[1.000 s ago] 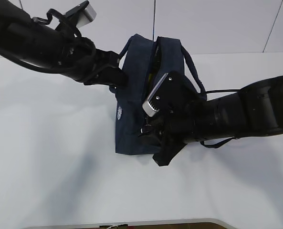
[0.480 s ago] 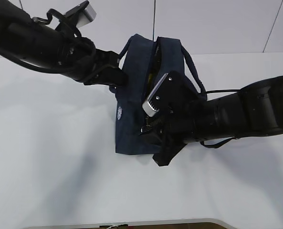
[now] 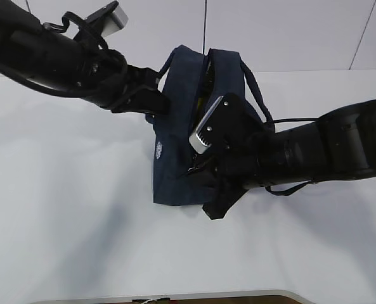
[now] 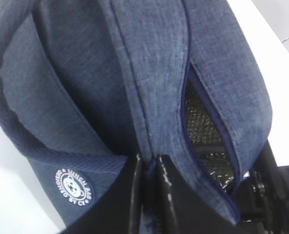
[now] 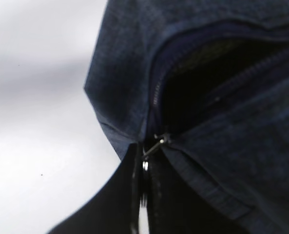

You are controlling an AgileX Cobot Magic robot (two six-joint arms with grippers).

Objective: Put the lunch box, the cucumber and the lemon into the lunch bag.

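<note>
On the white surface (image 3: 61, 209), centre of the exterior view, sits the boxy dark navy fabric lunch bag (image 3: 175, 158), round white logo (image 4: 74, 185) facing the near left side; top zipper opening partly open, dark mesh lining visible inside from the left wrist view; loop handles draped over the right side.

Left gripper (image 4: 149, 195): comes in from upper left, fingers nearly together, pinching a fold of the bag's fabric at its left top edge; fabric seam runs between the two fingers in the left wrist view.

Right gripper (image 5: 143, 195): at the near end of the bag, fingers closed to a thin gap on the metal ring zipper pull (image 5: 145, 165), which hangs from the slider at the end of the opening.

Lunch box, cucumber, lemon: not identifiable; a yellowish sliver shows inside the opening in the exterior view, cannot tell what it is.
</note>
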